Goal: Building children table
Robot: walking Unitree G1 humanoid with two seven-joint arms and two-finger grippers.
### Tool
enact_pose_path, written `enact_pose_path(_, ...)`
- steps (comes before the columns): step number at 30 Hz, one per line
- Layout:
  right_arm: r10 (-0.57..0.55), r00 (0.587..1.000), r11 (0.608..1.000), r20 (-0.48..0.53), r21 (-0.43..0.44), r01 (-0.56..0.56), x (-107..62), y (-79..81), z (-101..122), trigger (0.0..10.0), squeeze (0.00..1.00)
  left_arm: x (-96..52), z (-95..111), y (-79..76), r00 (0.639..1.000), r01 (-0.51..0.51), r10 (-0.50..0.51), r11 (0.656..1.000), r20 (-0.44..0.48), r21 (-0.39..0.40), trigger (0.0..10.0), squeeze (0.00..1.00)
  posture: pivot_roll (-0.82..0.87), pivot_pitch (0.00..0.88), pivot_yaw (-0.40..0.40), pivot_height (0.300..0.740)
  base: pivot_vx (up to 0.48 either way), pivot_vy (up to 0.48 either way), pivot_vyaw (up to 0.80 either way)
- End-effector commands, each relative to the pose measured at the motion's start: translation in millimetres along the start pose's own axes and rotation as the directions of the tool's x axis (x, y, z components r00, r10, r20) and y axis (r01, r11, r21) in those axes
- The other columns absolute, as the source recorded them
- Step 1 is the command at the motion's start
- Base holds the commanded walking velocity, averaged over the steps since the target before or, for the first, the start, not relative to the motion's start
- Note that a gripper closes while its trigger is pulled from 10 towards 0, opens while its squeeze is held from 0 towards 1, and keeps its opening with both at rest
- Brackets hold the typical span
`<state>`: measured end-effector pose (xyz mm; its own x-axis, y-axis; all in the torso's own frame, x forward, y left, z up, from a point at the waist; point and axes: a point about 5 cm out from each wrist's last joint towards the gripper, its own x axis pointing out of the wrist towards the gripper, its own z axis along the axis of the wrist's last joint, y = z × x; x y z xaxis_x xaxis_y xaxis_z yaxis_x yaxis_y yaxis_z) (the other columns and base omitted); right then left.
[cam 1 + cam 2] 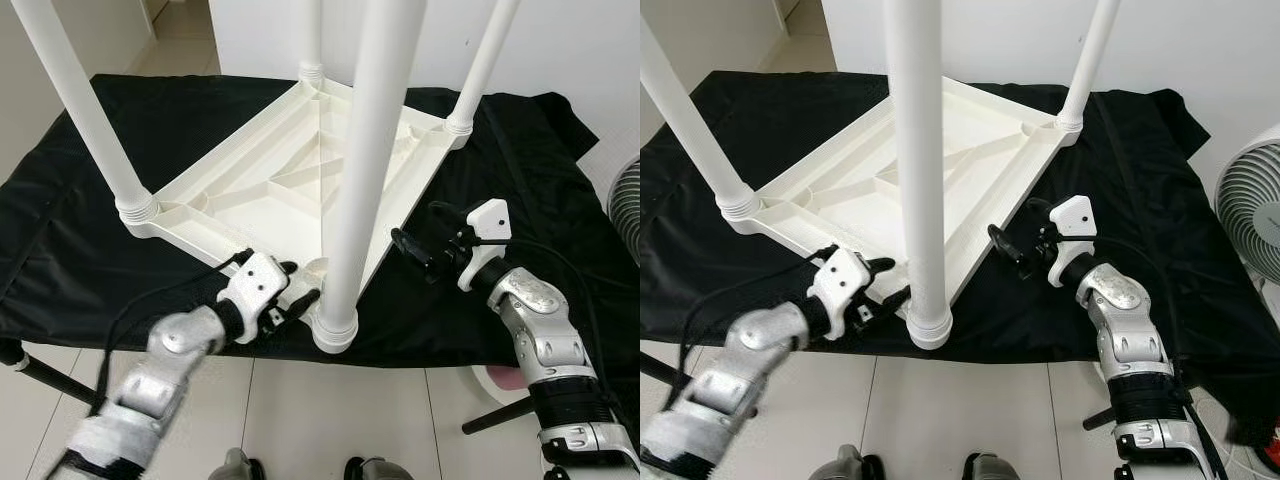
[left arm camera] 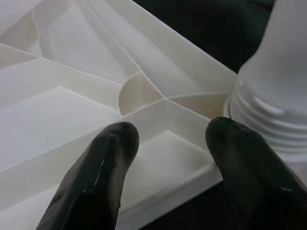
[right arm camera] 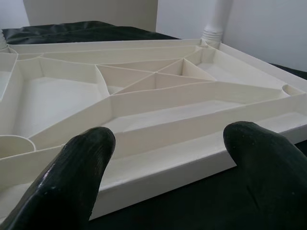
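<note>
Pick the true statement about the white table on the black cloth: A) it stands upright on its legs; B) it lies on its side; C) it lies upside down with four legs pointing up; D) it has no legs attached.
C: the tabletop lies ribbed underside up on the black cloth, with legs rising from its corners.

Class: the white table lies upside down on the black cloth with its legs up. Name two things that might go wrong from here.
1. The table top hangs its near corner at the cloth's front edge; a push from the left gripper might slide it off.
2. The right gripper, open beside the rim, may snag the near leg if it swings inward.
</note>
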<state>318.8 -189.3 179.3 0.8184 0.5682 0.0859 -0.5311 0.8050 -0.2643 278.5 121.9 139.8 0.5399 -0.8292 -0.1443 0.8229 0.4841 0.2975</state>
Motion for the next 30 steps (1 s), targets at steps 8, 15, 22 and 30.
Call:
enact_pose_path(8, 0.021, 1.0, 1.0, -0.016, 0.013, -0.021, -2.0, 4.8, -2.1, 10.0, 0.0, -12.2, 6.3, 23.0, 0.997, 0.034, -0.027, 0.994, 0.067, -0.107, 10.0, 0.0, -0.1, 0.106, 0.034, 0.74, 0.0, 0.0, 0.0)
enact_pose_path(15, 0.014, 1.0, 1.0, -0.02, 0.006, -0.014, -2.6, 2.6, -0.8, 10.0, 0.0, -19.4, -1.1, 32.5, 0.993, 0.12, -0.121, 0.992, -0.013, -0.042, 10.0, 1.0, -0.1, 0.106, 0.034, 0.74, 0.0, 0.0, 0.0)
enact_pose_path(22, 0.006, 1.0, 1.0, -0.02, 0.002, -0.006, -3.0, 1.2, -0.1, 10.0, 0.0, -20.5, -5.7, 32.1, 0.977, 0.199, -0.2, 0.98, -0.071, -0.014, 10.0, 1.0, -0.11, 0.102, 0.035, 0.74, 0.0, 0.0, 0.0)
enact_pose_path(30, -0.002, 1.0, 1.0, -0.025, -0.004, 0.002, -2.9, 0.2, -0.4, 10.0, 0.0, -12.7, -15.3, 29.4, 0.951, 0.271, -0.257, 0.961, -0.171, 0.062, 10.0, 0.0, -0.12, 0.097, 0.043, 0.74, 0.0, 0.0, 0.0)
